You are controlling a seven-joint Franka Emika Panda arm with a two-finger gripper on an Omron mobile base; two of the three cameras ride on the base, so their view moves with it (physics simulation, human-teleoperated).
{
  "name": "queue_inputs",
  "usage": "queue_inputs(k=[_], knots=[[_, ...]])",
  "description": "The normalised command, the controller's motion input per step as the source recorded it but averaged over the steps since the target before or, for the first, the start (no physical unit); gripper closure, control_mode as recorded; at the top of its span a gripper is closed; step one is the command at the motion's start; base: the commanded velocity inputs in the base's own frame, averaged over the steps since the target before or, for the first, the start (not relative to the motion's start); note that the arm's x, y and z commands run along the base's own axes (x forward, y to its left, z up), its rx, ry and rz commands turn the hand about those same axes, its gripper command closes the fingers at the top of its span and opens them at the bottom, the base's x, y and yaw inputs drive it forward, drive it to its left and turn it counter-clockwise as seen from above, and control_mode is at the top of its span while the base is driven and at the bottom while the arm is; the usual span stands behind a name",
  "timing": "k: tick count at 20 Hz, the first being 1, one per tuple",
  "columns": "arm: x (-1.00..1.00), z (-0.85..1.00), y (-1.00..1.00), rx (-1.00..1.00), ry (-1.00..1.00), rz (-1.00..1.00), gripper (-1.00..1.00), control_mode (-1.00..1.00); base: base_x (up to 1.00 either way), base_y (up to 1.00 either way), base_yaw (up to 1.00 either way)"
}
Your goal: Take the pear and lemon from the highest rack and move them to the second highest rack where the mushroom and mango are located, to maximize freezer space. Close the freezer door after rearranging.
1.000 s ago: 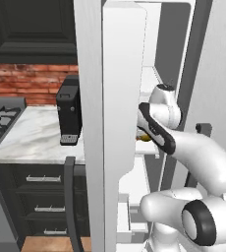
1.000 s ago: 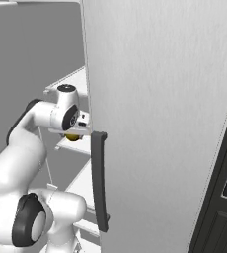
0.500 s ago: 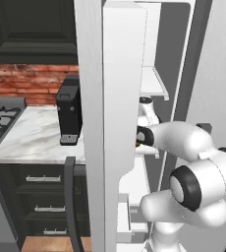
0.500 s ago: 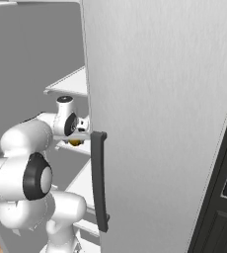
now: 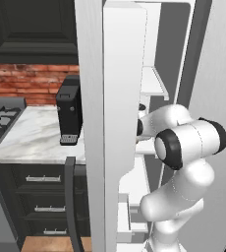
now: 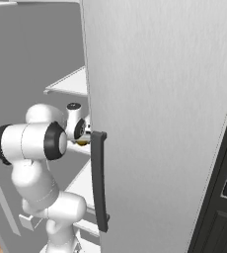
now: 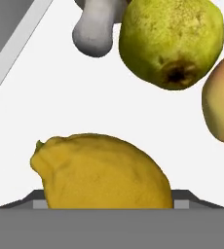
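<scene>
Freezer door (image 5: 119,123) stands edge-on in the left base view, with the white arm (image 5: 183,147) folded tight behind it and reaching onto a shelf (image 5: 145,146) of the freezer (image 5: 156,74). Half a second ago the elbow sat lower and further right; it has since swung up and in, so the big joint now hides the wrist. Beside the freezer, a black coffee machine (image 5: 69,117) sits on the marble tabletop (image 5: 31,140).

From the right base view, the door's grey outer face and dark handle (image 6: 98,180) fill the right side. The arm's elbow has moved up and the wrist (image 6: 78,123) pokes in over the shelf, with a sliver of yellow fruit at its tip, just as before.

Looking along the hand, the lemon (image 7: 102,172) lies right at the bottom, closest to the claw, on the white shelf floor. Beyond it are the pear (image 7: 172,41), the pale mushroom (image 7: 94,29) and, at the right edge, the mango (image 7: 221,102). The fingertips are hidden, so I cannot tell whether the claw is apart or clamped on the lemon. With all four together, the rearranging looks nearly done; releasing, backing out and closing the door likely remain.
</scene>
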Motion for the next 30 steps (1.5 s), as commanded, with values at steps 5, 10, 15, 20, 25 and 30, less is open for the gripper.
queue_inputs(k=[5,10,15,20,25,30], knots=[[0.59,-0.32,-0.01,0.00,0.00,0.00,1.00,-1.00,0.00,0.00,0.00],[0.44,-0.44,-0.15,0.02,0.00,0.00,-1.00,-1.00,0.00,0.00,0.00],[0.21,-0.55,-0.15,0.00,0.00,0.00,-1.00,-1.00,0.00,0.00,0.00],[-0.14,-0.07,-0.16,0.10,-0.02,0.00,-1.00,-1.00,0.00,0.00,0.00],[-0.43,0.00,-0.07,0.09,-0.12,0.00,-1.00,-1.00,0.00,0.00,0.00],[-0.48,0.16,-0.01,0.04,-0.17,0.00,-1.00,-1.00,0.00,0.00,0.00]])
